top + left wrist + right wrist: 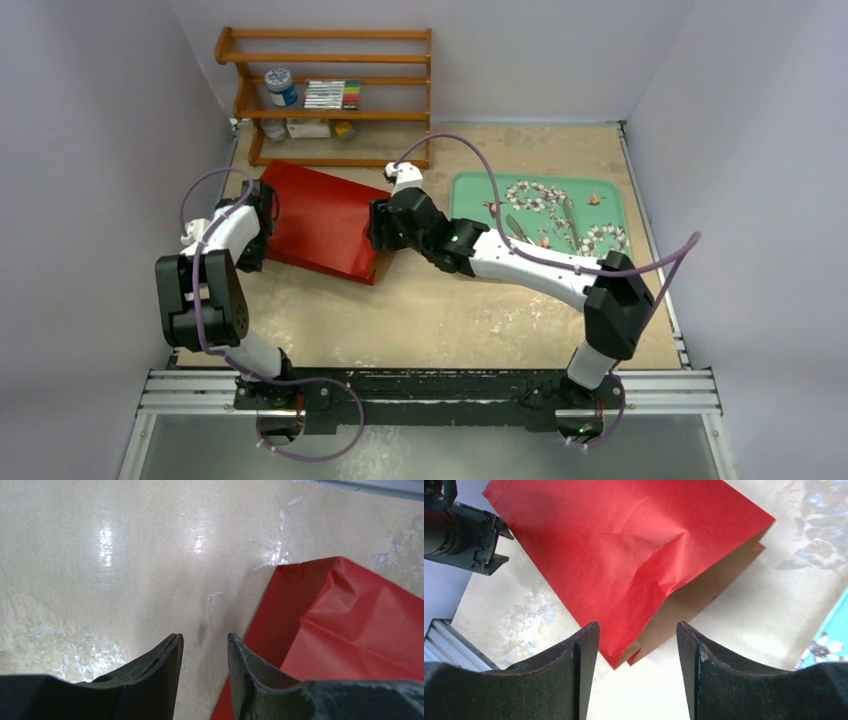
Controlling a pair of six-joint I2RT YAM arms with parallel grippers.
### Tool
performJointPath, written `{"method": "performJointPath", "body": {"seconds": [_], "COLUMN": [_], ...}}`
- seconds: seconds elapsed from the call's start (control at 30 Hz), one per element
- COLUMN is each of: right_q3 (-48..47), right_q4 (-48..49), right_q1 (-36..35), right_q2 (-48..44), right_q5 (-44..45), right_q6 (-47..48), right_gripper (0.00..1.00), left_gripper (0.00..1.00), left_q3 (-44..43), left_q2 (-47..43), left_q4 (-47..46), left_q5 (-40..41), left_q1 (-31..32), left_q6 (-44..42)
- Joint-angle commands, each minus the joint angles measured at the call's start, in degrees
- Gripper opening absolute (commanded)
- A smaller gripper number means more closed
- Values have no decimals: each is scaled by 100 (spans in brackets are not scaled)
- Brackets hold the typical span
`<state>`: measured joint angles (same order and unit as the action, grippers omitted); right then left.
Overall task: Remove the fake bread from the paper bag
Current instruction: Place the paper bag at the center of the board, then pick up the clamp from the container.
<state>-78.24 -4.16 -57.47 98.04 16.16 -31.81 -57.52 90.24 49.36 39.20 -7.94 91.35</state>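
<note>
Paper bag (624, 555) interior mostly hidden (mouth nearly flat), shelf (330, 34) items too small, perhaps jars

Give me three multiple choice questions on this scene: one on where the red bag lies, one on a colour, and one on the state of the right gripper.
1. The paper bag lies:
A. flat on the table, between the left gripper and the right gripper
B. upright
C. lifted in the air

2. The inside of the paper bag is:
A. white
B. blue
C. brown

3. The right gripper is:
A. shut on the paper bag
B. open, holding nothing
C. fully shut and empty

Answers:
1 A: the top view shows it lying flat with a gripper at each end.
2 C: the right wrist view shows brown paper in its open mouth.
3 B: its fingers stand apart with nothing between them.
</note>
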Motion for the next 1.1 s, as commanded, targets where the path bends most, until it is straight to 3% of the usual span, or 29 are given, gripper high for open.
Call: {"method": "performJointPath", "body": {"seconds": [0.0,0.17,0.33,0.5,1.07], "right_q3": [210,378,621,871,924], "right_q4": [-375,-972,-1283,-1395,-1396], "right_q1": [29,886,1954,2706,3685], "right_q2": [-546,-637,-596,-404,323], "right_q5": [799,1092,1149,1003,1278], "right_q6": [221,219,301,338,255], "right_gripper": [63,64,75,76,77], "left_gripper": [38,38,39,39,39], "left_q3": [-432,-570,-635,-795,-972], "left_q2": [194,428,669,896,1176], "left_q4": [-216,-407,-636,-726,-1205], "left_q5": [155,38,-153,-251,-636], "left_q1": [-133,-283,-387,-439,-871], "left_q6": [-244,-358,-399,-452,-974]}}
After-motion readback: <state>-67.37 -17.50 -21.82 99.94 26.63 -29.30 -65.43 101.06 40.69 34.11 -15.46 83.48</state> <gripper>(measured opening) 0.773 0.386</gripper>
